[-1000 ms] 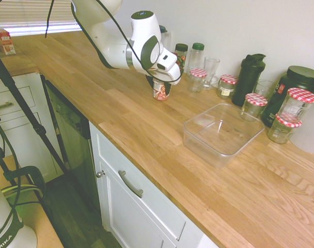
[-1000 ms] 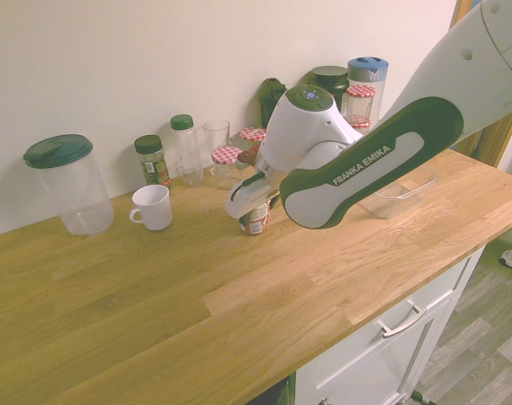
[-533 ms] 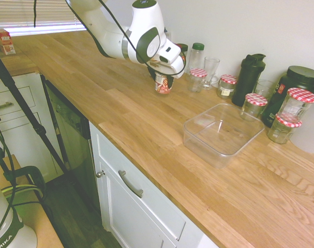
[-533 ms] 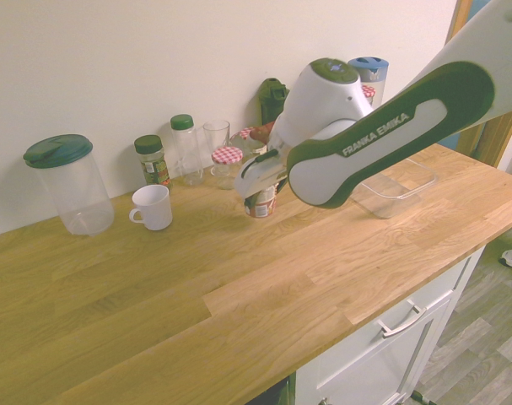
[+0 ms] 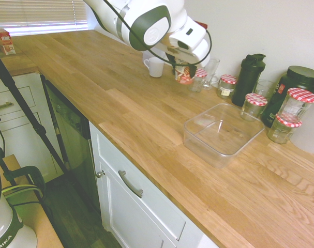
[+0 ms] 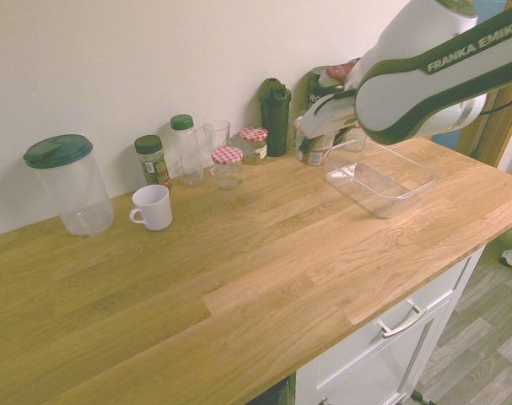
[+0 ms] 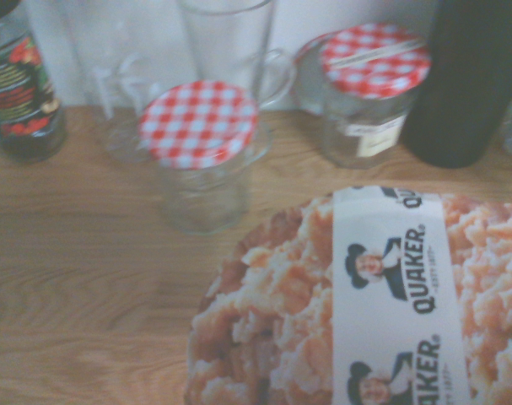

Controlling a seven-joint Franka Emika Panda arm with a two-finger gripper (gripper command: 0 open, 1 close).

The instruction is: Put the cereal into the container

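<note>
surface (image 5: pixel 120 111): wooden, jars and bottles lined along the wall
container (image 5: pixel 222 133): clear tub, sits empty, well apart from the cup
gripper (image 5: pixel 183 68): jaws look clamped on the cup, partly hidden tho
cereal (image 5: pixel 183 75): held up off the wood, near the checked-lid jars (image 5: pixel 198 79)
tip: carry it over the tub rim, lower inside before letting go

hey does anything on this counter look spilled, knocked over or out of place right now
Nothing stands out. The jars, the white mug and the container all stand upright on the counter, with no spill visible. The cereal is off the counter, held in the gripper.
</note>
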